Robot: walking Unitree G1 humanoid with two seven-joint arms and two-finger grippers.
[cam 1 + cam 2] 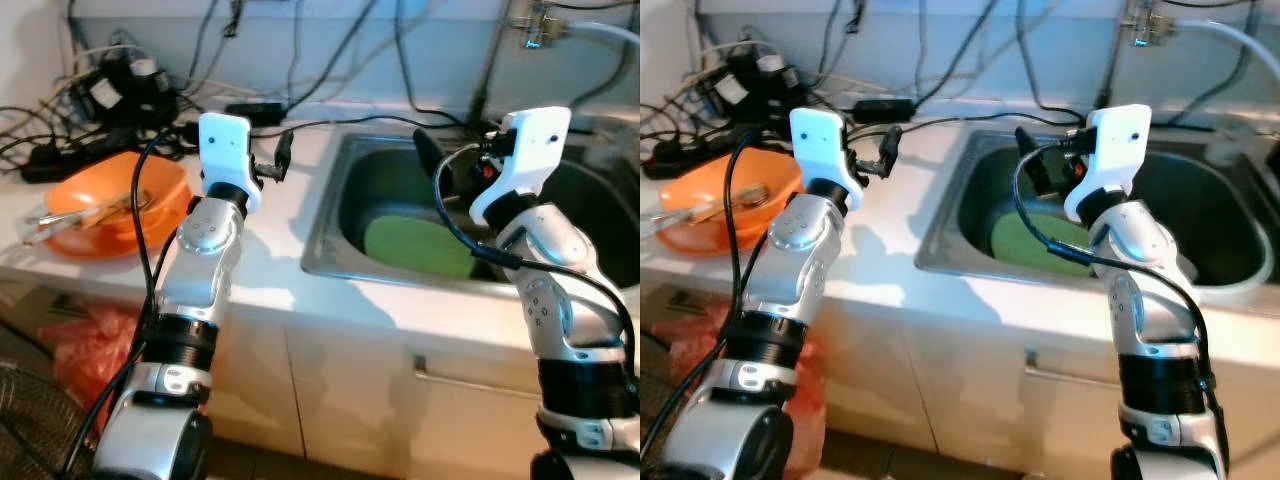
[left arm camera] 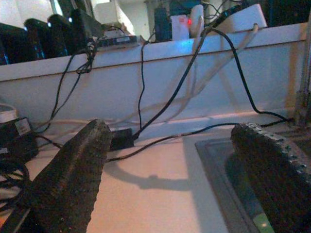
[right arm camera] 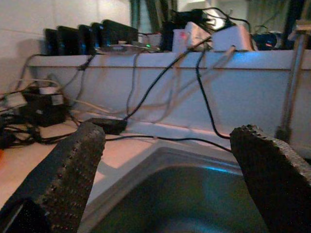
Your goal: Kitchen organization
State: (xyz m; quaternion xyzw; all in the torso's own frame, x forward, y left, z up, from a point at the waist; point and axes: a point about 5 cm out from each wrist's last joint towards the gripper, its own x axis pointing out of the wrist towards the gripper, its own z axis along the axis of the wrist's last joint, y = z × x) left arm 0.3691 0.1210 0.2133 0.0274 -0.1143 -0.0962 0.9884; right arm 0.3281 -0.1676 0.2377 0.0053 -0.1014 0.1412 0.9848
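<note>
An orange bowl (image 1: 115, 205) with utensils lying in it sits on the white counter (image 1: 270, 250) at the left. A green flat item (image 1: 415, 245) lies in the steel sink (image 1: 330, 225). My left gripper (image 1: 280, 158) hovers open above the counter between the bowl and the sink, holding nothing; its fingers (image 2: 77, 170) stand wide apart. Over the sink's left part, my right gripper (image 1: 455, 165) is also open and empty, with its fingers (image 3: 68, 174) spread above the basin.
Black cables and power adapters (image 1: 100, 100) crowd the back left of the counter and run along the wall ledge. A faucet pipe (image 1: 490, 60) rises behind the sink. A red plastic bag (image 1: 85, 340) and a fan grille (image 1: 30, 430) sit low at the left, before the cabinet fronts.
</note>
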